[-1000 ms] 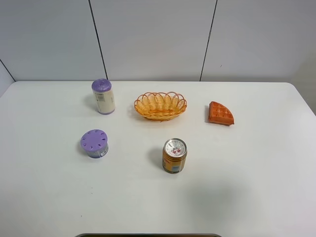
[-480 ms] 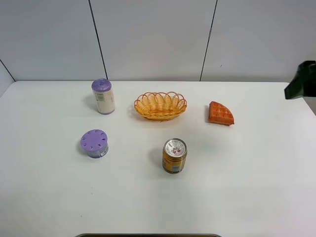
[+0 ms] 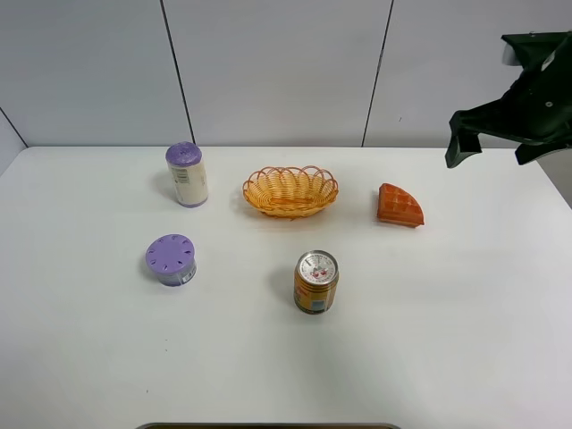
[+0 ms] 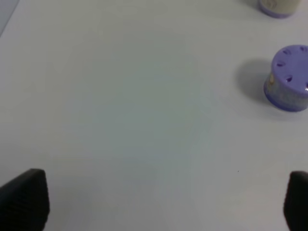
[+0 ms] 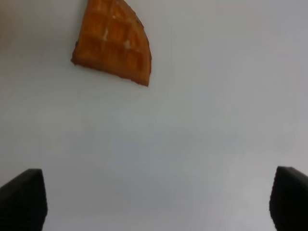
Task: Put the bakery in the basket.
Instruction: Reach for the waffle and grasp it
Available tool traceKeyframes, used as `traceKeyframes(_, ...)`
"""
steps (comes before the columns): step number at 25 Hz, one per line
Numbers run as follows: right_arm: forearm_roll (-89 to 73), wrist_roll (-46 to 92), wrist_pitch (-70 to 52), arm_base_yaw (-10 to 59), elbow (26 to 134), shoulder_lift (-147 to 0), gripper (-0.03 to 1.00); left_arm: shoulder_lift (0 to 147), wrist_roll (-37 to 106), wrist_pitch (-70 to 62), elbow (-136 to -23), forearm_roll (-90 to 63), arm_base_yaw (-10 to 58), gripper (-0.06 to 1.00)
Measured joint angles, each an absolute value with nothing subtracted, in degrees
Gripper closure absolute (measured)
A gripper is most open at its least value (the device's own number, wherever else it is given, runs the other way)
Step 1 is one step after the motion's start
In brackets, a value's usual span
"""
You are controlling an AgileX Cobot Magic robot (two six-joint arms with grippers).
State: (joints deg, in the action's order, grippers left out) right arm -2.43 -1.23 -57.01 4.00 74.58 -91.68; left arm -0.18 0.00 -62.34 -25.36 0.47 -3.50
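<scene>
The bakery, an orange-brown waffle wedge, lies on the white table to the right of the basket. The basket is woven orange-yellow wicker and has nothing in it. My right gripper hangs open in the air, above and to the right of the waffle and not touching it. In the right wrist view the waffle lies ahead of the wide-open gripper. My left gripper shows only in the left wrist view. It is open over bare table.
A gold drink can stands in front of the basket. A tall purple-lidded bottle stands left of the basket. A short purple-lidded jar sits nearer the front left, and also shows in the left wrist view.
My right arm has come into the exterior view from the right edge and moved left, toward the space above the waffle. The objects have not moved.
</scene>
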Motion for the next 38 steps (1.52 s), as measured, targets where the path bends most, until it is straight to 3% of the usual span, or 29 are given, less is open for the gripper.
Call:
traceKeyframes(16,-11.11,4.62,-44.59,4.00,78.51,-111.42,-0.02,-0.18,0.00,-62.34,-25.36,0.47,-3.50,-0.05)
traceKeyframes(38,-12.39,4.36,-44.61,5.64,87.95,-124.53,-0.02,-0.18,0.00,-62.34,-25.36,0.47,-3.50,-0.05)
